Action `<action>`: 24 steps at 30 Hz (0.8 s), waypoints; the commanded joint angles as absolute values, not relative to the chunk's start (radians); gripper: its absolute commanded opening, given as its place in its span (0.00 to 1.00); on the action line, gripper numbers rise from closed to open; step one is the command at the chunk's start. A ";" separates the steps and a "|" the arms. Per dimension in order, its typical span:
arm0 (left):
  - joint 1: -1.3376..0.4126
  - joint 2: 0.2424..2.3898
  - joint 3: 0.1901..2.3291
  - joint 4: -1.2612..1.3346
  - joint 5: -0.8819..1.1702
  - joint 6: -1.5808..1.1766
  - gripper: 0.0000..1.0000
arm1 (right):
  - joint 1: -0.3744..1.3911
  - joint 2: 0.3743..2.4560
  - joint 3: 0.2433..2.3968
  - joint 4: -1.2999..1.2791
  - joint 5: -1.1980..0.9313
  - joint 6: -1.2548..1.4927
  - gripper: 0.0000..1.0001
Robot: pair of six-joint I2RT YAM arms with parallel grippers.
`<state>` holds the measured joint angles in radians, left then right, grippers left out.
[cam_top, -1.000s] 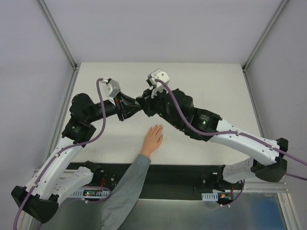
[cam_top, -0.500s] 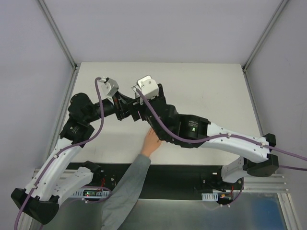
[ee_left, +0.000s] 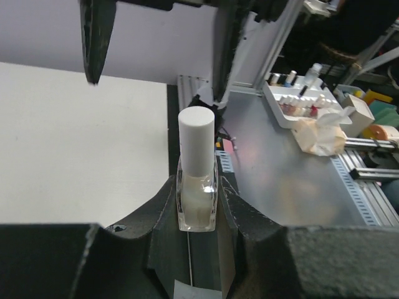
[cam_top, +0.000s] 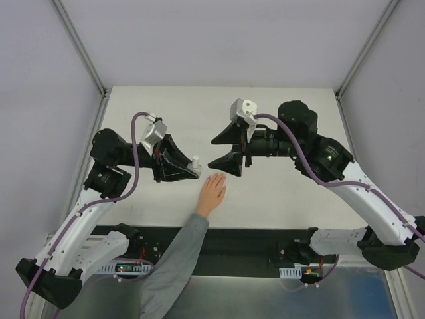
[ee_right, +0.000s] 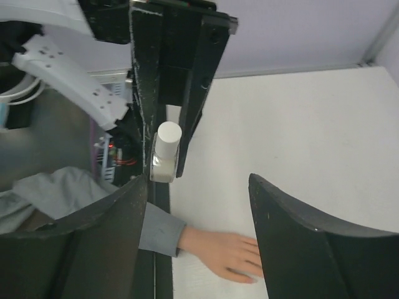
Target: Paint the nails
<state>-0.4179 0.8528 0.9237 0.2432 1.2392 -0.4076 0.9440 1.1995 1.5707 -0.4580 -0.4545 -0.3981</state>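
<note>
A pale hand [cam_top: 212, 191] with a grey sleeve [cam_top: 179, 252] lies flat on the white table, fingers pointing toward the grippers. Its nails [ee_right: 252, 274] are tiny and barely show at the fingertips. My left gripper [cam_top: 191, 170] is shut on a small translucent whitish bottle [ee_left: 196, 199] with a white cap [ee_left: 196, 140], held just left of and above the fingertips. The right gripper [cam_top: 217, 151] stands open, facing the bottle from the right, nothing between its fingers. In the right wrist view the bottle [ee_right: 165, 156] sits beyond the open right gripper [ee_right: 198, 179], with the hand [ee_right: 224, 252] below.
Grey walls and metal frame posts [cam_top: 83, 56] close in the table at back and sides. Past the near table edge is a metal bench [ee_left: 293, 180] with a tray of small bottles [ee_left: 293, 103] and a crumpled tissue [ee_left: 321, 134].
The right gripper has opened and drawn back to the right, away from the bottle's cap. The left gripper has shifted slightly toward the hand, still holding the capped bottle.
</note>
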 commanded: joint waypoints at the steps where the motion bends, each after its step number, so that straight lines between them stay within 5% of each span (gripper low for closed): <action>1: -0.419 0.844 0.923 0.515 1.423 -0.580 0.00 | 0.868 1.259 1.580 -0.342 -1.001 -0.376 0.63; 12: -0.419 0.851 0.930 0.517 1.436 -0.583 0.00 | 0.851 1.373 1.611 -0.095 -1.181 -0.224 0.52; 24: -0.419 0.859 0.939 0.538 1.433 -0.594 0.00 | 0.867 1.417 1.609 -0.005 -1.224 -0.149 0.52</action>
<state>-0.4179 0.8631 0.9218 0.4599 1.4059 -0.5827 0.8562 1.3949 1.5715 -0.0788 -1.1637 -0.1677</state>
